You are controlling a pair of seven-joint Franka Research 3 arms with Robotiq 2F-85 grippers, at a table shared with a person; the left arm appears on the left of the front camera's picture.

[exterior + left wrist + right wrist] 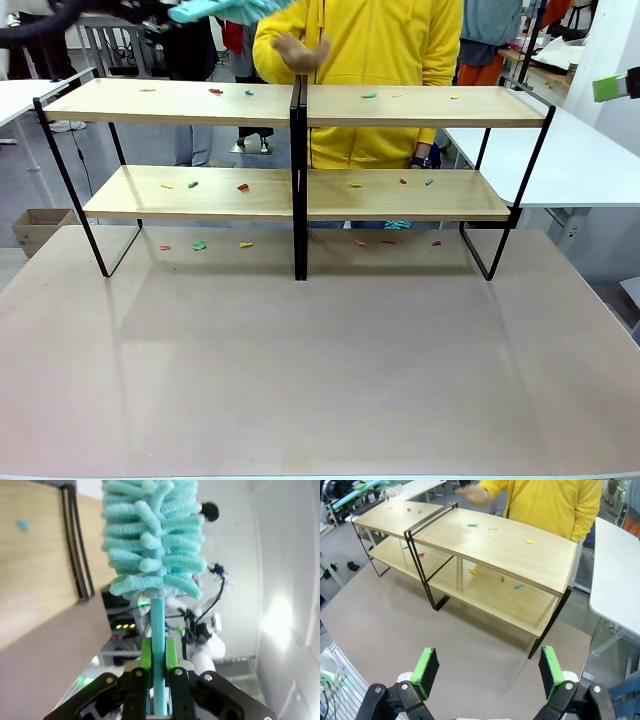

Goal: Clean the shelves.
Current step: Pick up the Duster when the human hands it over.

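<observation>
Left wrist view: left gripper [159,655] pinches the duster [152,535] by its handle, head pointing straight out past the fingers; shelves [180,100] run left-right, w/ coloured scraps [216,91] on them, left half below that head in front view; right gripper [487,672] spread wide, empty, off the right end, so left arm's nearer.

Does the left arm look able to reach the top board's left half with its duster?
Probably yes: the left gripper holds the duster above the shelves, with nothing between them.

Open table [320,370] before shelves [200,102], person [385,45] behind
</observation>
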